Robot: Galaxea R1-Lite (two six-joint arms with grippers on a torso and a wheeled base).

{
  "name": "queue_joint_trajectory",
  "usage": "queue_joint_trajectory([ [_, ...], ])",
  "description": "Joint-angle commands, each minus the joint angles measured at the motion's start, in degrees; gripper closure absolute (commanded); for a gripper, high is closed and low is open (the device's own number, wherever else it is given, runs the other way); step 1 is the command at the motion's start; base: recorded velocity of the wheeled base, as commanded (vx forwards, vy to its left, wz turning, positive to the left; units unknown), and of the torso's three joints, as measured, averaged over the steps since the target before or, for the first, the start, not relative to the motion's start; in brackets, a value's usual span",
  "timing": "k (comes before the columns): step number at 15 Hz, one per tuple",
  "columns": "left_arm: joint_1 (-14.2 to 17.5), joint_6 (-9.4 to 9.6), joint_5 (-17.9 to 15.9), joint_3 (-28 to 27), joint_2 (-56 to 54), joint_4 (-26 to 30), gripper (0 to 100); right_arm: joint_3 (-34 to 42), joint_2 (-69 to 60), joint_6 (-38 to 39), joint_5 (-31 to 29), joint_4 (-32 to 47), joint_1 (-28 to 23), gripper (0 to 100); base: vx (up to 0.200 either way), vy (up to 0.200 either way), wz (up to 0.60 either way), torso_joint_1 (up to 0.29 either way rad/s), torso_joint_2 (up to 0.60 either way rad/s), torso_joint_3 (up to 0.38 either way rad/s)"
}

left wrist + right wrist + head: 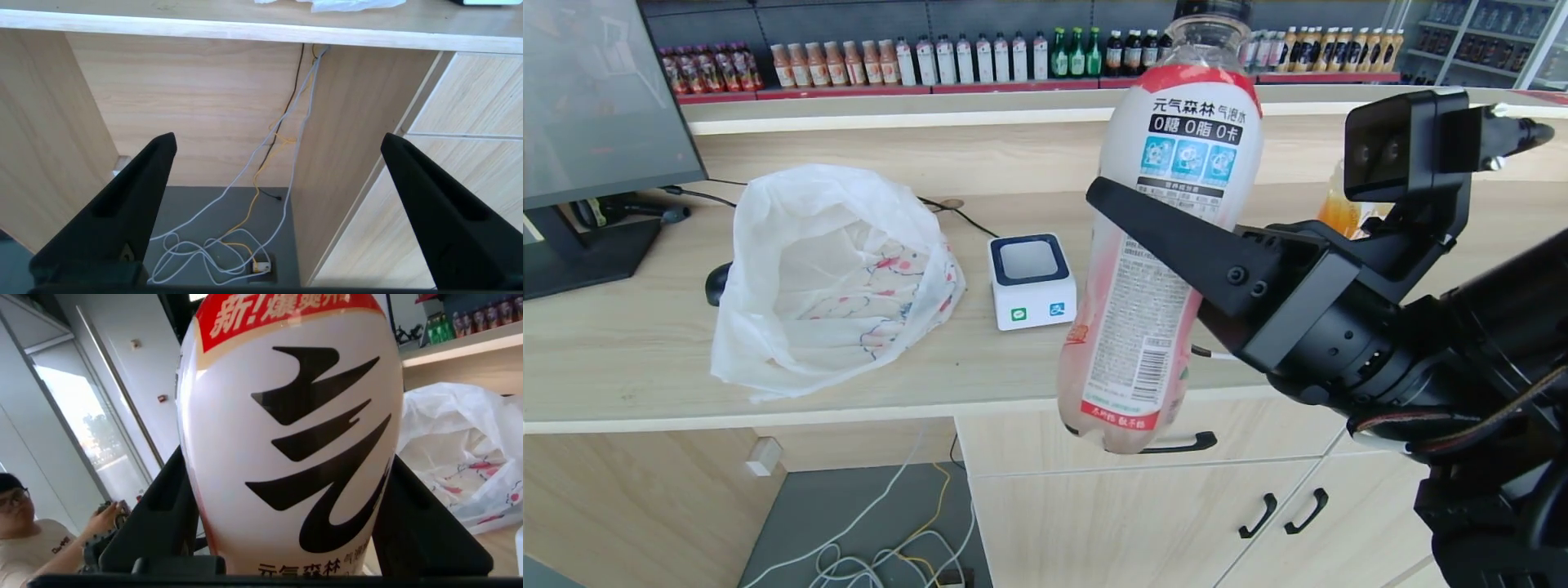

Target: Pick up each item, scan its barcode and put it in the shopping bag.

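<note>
Bottle (1168, 131) clamped in right pincer (1153, 214) | left pincer (279, 145) wide | wooden counter (621, 343) | drink shelves (931, 61) behind

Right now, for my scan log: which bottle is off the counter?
The pink-and-white bottle, clamped in the right gripper; the orange one stands on the counter, others line the back shelf.

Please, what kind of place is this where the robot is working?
Most likely a shop checkout, real or staged. Rows of bottled drinks line the shelves behind, a small scanner box sits on the wooden counter beside a plastic shopping bag, and the right gripper holds a drink bottle.
</note>
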Motion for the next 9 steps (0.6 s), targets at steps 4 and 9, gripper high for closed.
queue_joint_trajectory([
  [4, 0.0, -0.04, 0.0, 0.0, 0.0, 0.0, 0, 2.7, -1.3, -2.0, -1.8, -0.1, -0.1, 100, 0.0, 0.0, 0.0, 0.0, 0.0, 0.0],
  [9, 0.0, 0.04, 0.0, 0.0, 0.0, 0.0, 0, 9.8, -3.7, -13.5, -5.5, -0.1, -1.9, 100, 0.0, 0.0, 0.0, 0.0, 0.0, 0.0],
])
